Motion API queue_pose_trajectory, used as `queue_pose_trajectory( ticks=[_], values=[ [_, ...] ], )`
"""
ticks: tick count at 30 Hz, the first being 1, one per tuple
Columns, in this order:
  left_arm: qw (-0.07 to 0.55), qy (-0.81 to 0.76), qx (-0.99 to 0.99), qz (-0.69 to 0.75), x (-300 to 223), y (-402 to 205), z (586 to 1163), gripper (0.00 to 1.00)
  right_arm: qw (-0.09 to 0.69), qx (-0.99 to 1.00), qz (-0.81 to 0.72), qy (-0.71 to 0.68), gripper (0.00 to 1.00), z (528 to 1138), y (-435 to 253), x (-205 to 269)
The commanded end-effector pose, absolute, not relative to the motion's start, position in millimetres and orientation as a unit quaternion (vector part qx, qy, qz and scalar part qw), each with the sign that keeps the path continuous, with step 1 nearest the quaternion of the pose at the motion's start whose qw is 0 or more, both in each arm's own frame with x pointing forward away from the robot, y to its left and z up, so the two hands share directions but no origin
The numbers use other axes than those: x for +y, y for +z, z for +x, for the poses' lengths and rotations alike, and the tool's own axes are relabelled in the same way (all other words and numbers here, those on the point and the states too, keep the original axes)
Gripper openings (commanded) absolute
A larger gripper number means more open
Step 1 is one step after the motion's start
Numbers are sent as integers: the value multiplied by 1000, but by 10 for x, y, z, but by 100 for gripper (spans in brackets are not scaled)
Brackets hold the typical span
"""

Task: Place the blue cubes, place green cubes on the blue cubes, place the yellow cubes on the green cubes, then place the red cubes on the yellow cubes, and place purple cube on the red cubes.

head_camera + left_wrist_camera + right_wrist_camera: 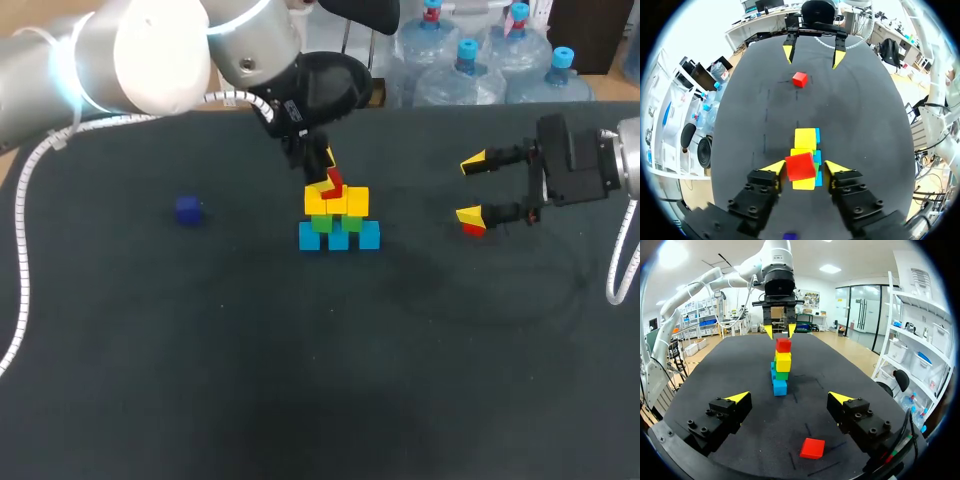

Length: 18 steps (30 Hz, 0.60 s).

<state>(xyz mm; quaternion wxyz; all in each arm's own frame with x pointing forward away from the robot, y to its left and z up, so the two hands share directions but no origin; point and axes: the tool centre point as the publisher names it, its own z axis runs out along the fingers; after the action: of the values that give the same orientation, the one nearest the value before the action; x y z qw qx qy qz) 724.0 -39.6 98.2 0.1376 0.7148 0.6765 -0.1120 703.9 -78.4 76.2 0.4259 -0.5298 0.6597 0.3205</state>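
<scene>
The left pincer (802, 167) hangs narrowly parted, gripping nothing, just over a smooth red cube (783, 345) topping the blocky stack (338, 222). The right pincer (788, 396) gapes wide and empty near a second red cube (812, 448) on the matte dark tabletop (200, 350).

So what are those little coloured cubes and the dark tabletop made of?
Stacked cubes: probably painted wood or plastic; flat uniform colours, crisp edges, little shine. Loose red cube: same look. Table cover: likely dark matte fabric or rubbery mat; no glare, faint marks.

The tabletop (300, 400) is covered in matte black, evenly lit, with faint pale scuffs and short lines across it.
</scene>
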Motion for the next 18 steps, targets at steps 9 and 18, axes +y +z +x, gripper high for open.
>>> queue_pose_trajectory(
  ticks=[9, 18],
  values=[
    [135, -109, 677, 716, -400, 1054, 7265, 100, 427, 659, -530, 320, 100, 7042, 754, -780],
    [163, -115, 663, 721, -396, 1245, 7299, 100, 427, 659, -530, 320, 100, 7042, 754, -780]
  ],
)
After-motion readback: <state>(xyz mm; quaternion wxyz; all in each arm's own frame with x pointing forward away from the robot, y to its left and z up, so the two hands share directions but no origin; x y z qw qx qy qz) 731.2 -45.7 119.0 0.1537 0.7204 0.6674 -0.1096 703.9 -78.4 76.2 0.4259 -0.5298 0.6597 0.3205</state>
